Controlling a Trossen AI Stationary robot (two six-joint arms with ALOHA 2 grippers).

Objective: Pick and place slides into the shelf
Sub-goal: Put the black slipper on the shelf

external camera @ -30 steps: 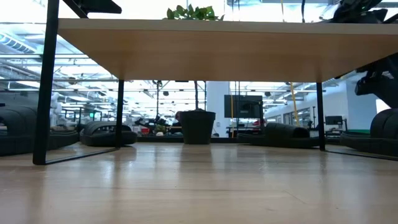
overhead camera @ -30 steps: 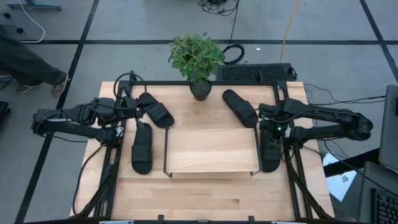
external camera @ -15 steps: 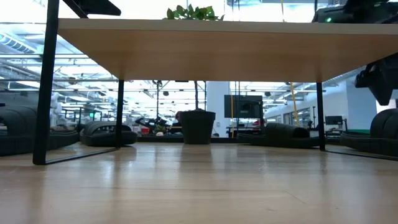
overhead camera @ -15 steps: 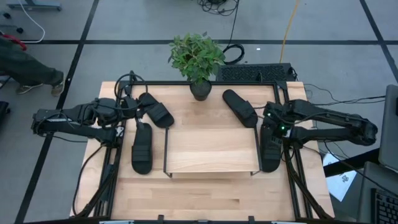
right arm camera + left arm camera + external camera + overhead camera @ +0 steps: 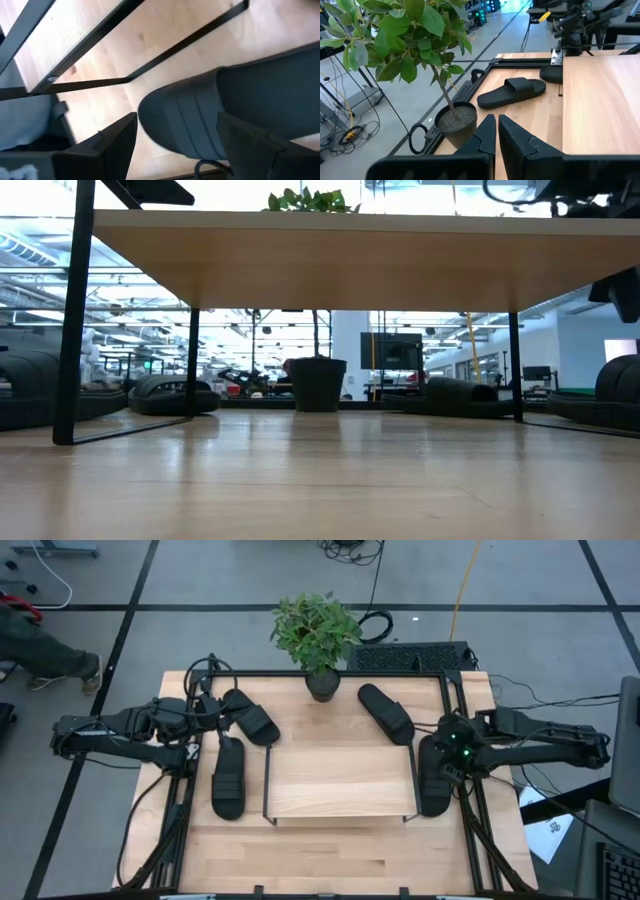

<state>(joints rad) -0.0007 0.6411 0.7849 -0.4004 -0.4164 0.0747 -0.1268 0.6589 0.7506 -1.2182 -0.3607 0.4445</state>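
- Over the last second the right hand (image 5: 447, 754) has stayed above the slide (image 5: 434, 776) lying along the worktop's (image 5: 330, 865) right edge; it has risen a little, turned and shifted slightly sideways.
- In the right wrist view the two fingers (image 5: 117, 142) are spread wide, one on each side of the slide's ribbed strap band (image 5: 200, 127), with nothing clamped yet. I read this as the arm lining up to grasp this slide, so the pick has begun but no slide is on the shelf (image 5: 340, 775).
- The shelf board sits in the worktop's middle and carries nothing.
- The other three slides have not moved: one (image 5: 385, 712) near the far edge right of the potted plant (image 5: 318, 635), one (image 5: 249, 715) toward the far left corner, one (image 5: 228, 776) along the left edge beside the shelf's left frame.
- The left hand (image 5: 205, 718) is unchanged, waiting near the far left corner by those slides; in its wrist view its fingers (image 5: 485, 135) are closed together, holding nothing.
- Next, by my judgement, comes a short descent and a squeeze on the strap.
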